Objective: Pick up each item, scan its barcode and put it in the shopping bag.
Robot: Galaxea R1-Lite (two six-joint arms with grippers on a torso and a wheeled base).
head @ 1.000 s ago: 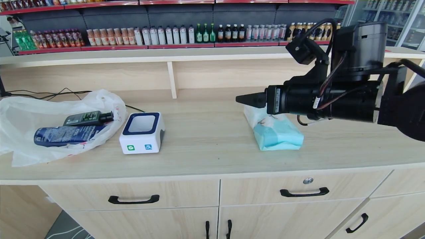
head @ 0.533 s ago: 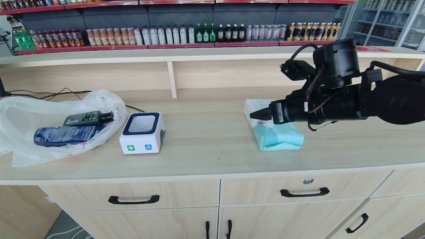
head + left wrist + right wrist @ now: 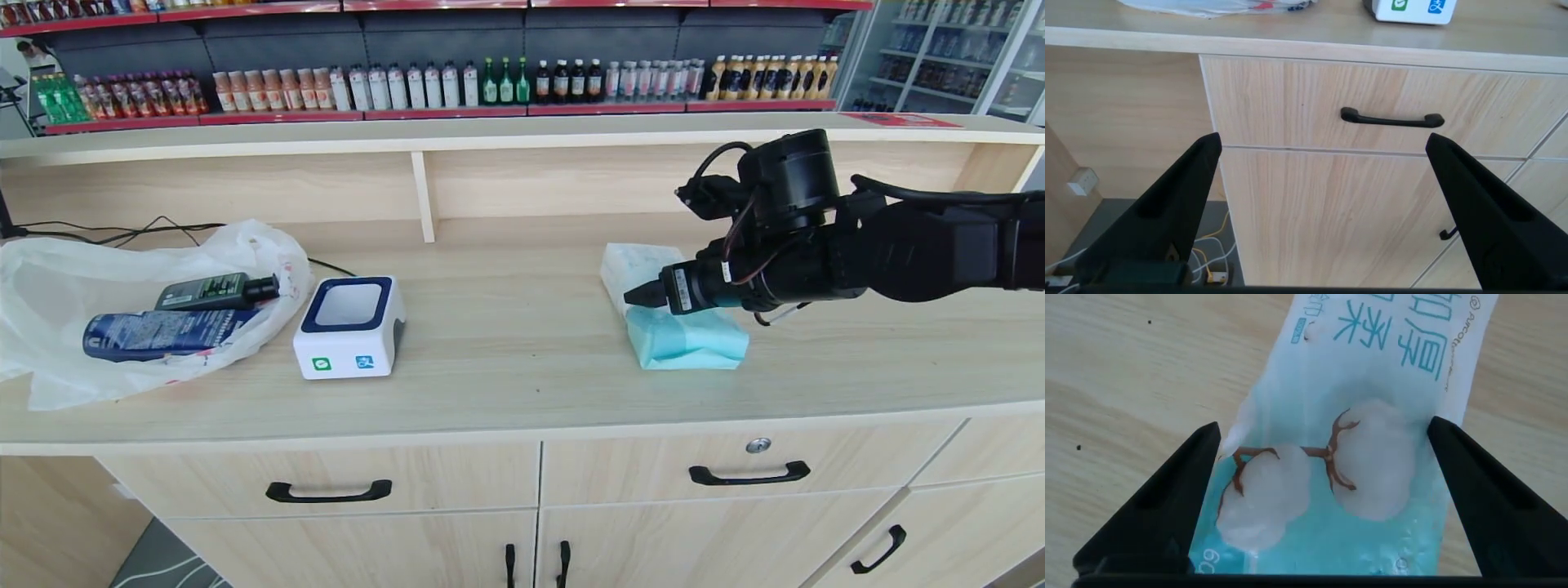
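- The scanner point(image 3: 349, 327), a white cube with a dark-rimmed window on top, stands on the wooden counter point(image 3: 522, 384) and serves as the reference here.
- The tissue pack point(image 3: 682, 331) lies flat on the counter, well to the scanner's right, with its long side running away from the front edge.
- The pack is a soft plastic wrapper, teal at the near end and fading to white at the far end. It shows two white cotton bolls on brown twigs, with blue print across the white part point(image 3: 1347, 482).
- The right gripper point(image 3: 641, 294) hangs over the middle of the pack, pointing toward the scanner. In the right wrist view its jaws are spread wide, one finger on each side of the wrapper point(image 3: 1323, 514). Whether they touch it cannot be told.
- The shopping bag point(image 3: 49, 327), thin white plastic, lies slumped just to the scanner's left, its mouth facing the scanner.
- Inside the mouth lie a dark green bottle point(image 3: 214, 291) and, nearer the front edge, a blue bottle point(image 3: 159, 333), both on their sides.
- The left gripper point(image 3: 1323, 212) sits lower than the scanner, in front of the drawer with a black handle point(image 3: 1392, 120). Its jaws are wide apart and hold nothing.
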